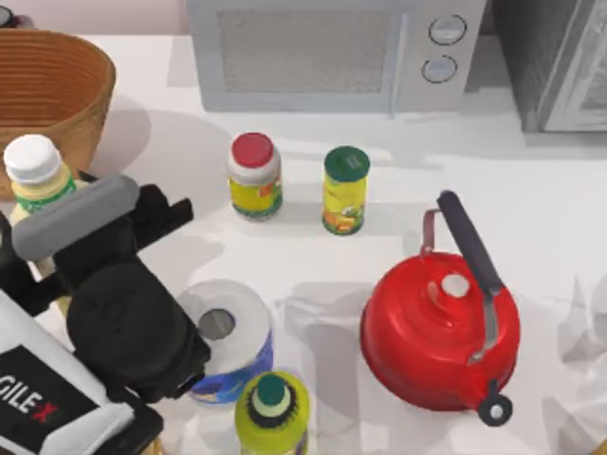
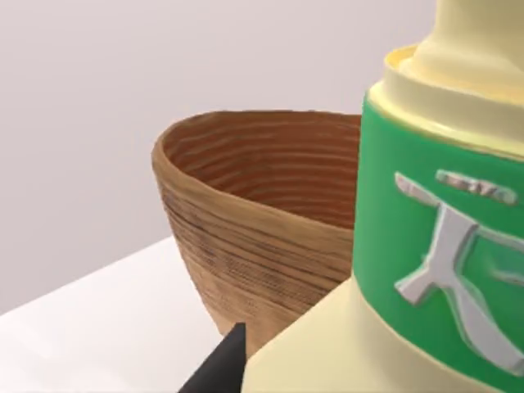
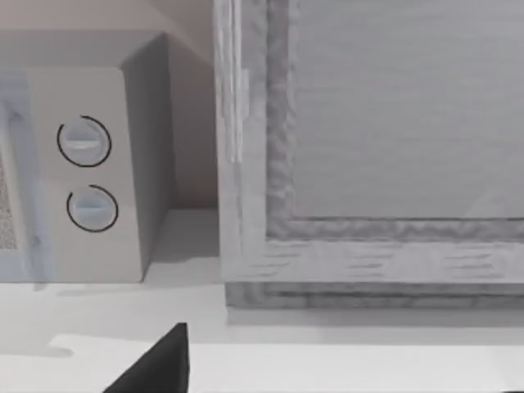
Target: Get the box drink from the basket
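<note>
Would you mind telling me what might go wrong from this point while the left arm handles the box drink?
The box drink sits high in the left gripper, beside the basket; if the grip is loose, it may slip or tilt out. Below the left arm stand a paper roll and a lime-yellow bottle, which a careless lowering or swing could topple.

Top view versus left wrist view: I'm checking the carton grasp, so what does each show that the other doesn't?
Top view alone: the left arm over the table's left side, the box drink's white cap, a paper roll, a red kettle and a microwave. Left wrist view alone: the green band close up, with raised silver markings, and the basket's ribbed inner wall. Both: the box drink next to the basket, outside it.
</note>
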You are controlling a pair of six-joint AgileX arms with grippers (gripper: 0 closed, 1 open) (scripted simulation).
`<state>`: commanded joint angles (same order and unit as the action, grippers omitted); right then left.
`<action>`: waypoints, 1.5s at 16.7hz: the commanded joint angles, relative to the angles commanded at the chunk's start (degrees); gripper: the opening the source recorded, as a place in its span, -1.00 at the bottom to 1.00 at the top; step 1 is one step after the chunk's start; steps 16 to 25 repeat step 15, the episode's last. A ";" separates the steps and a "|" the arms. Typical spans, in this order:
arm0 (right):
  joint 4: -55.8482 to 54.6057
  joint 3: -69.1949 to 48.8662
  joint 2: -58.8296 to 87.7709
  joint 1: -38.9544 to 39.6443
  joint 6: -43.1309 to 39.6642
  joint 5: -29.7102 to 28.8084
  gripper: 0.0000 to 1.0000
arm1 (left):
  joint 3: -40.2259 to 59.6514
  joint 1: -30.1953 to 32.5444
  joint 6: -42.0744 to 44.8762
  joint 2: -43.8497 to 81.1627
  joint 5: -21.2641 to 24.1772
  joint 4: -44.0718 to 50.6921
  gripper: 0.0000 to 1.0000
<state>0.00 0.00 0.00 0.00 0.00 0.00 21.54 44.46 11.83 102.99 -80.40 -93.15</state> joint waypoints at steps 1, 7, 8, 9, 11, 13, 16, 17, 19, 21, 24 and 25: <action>0.00 0.00 0.00 0.00 0.00 0.00 1.00 | 0.00 0.00 0.00 0.00 0.00 0.00 -0.25; 0.00 0.00 0.00 0.00 0.00 0.00 1.00 | 0.00 0.00 0.00 0.00 0.00 0.00 0.66; 0.00 0.00 0.00 0.00 0.00 0.00 1.00 | 0.00 0.00 0.00 0.00 0.00 0.00 0.81; 0.00 0.00 0.00 0.00 0.00 0.00 1.00 | 0.00 0.00 0.00 0.00 0.00 0.00 0.96; 0.00 0.00 0.00 0.00 0.00 0.00 1.00 | 0.00 0.00 0.00 0.00 0.00 0.00 1.00; 0.00 0.00 0.00 0.00 0.00 0.00 1.00 | 0.00 0.00 0.00 0.00 0.00 0.00 1.00; 0.00 0.00 0.00 0.00 0.00 0.00 1.00 | 0.00 0.00 0.00 0.00 0.00 0.00 1.00; 0.00 0.00 0.00 0.00 0.00 0.00 1.00 | 0.00 0.00 0.00 0.00 0.00 0.00 1.00; 0.00 0.00 0.00 0.00 0.00 0.00 1.00 | 0.00 0.00 0.00 0.00 0.00 0.00 1.00; 0.00 0.00 0.00 0.00 0.00 0.00 1.00 | 0.00 0.00 0.00 0.00 0.00 0.00 1.00; 0.00 0.00 0.00 0.00 0.00 0.00 1.00 | 0.00 0.00 0.00 0.00 0.00 0.00 1.00; 0.00 0.00 0.00 0.00 0.00 0.00 1.00 | 0.00 0.00 0.00 0.00 0.00 0.00 1.00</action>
